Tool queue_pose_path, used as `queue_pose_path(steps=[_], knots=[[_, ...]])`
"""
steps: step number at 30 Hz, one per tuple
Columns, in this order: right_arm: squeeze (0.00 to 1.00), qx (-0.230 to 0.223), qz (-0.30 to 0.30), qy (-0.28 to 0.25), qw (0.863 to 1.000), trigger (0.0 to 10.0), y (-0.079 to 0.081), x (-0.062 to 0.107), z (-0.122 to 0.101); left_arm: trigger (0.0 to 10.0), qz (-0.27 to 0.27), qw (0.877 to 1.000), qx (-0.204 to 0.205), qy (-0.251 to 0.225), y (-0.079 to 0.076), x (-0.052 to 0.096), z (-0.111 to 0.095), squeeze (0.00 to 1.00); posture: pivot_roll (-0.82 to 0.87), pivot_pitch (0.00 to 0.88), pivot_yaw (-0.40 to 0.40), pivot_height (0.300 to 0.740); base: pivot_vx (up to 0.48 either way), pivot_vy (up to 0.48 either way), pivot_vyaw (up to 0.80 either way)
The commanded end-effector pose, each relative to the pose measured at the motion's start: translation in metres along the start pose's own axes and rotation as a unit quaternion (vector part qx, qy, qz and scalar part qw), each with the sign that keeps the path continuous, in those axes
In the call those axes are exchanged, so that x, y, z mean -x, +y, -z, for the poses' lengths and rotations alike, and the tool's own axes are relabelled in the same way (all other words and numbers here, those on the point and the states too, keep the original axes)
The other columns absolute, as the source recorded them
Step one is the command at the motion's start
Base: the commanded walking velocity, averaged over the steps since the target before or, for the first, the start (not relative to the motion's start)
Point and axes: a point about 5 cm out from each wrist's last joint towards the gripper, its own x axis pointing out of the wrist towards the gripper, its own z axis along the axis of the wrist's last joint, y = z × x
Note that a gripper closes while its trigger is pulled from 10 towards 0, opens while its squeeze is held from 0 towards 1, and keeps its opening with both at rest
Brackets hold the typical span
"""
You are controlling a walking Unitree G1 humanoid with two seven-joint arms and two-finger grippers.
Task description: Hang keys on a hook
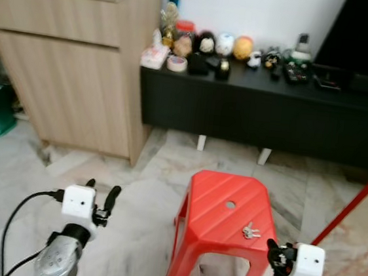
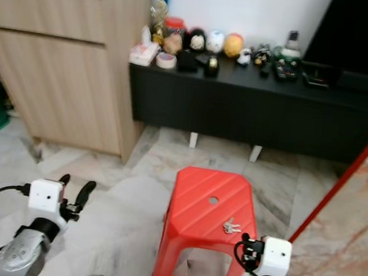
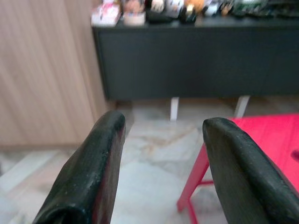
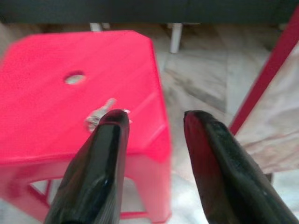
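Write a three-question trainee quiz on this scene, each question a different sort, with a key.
1. True or false: the keys lie on the red stool.
2. Which gripper is nearer the keys? A) left gripper B) right gripper
3. Fill in: the stool stands on the floor in front of a black ____.

Key: 1 true. 2 B. 3 low cabinet.

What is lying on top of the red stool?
A small bunch of keys lies on the red stool, near its right edge, beside a round hole. Nothing covers the seat.
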Motion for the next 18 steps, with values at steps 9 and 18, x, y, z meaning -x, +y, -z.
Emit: queue_pose_path(steps=[9,18], knots=[[0.0,0.016,-0.037,-0.024,0.999,10.0,0.0155,-0.0058,-0.0099,10.0,-0.017,1.0,-0.01,0.013,0.0119,0.0007,0.0049,0.0,0.01,0.0,-0.021,0.618,0.247,0.0,0.27],[0.0,0.01,-0.026,-0.023,0.999,10.0,0.0118,-0.009,-0.0108,10.0,-0.005,1.0,-0.014,0.009,0.0085,-0.004,0.0034,0.0,0.0,0.0,-0.014,0.618,0.247,0.0,0.18]])
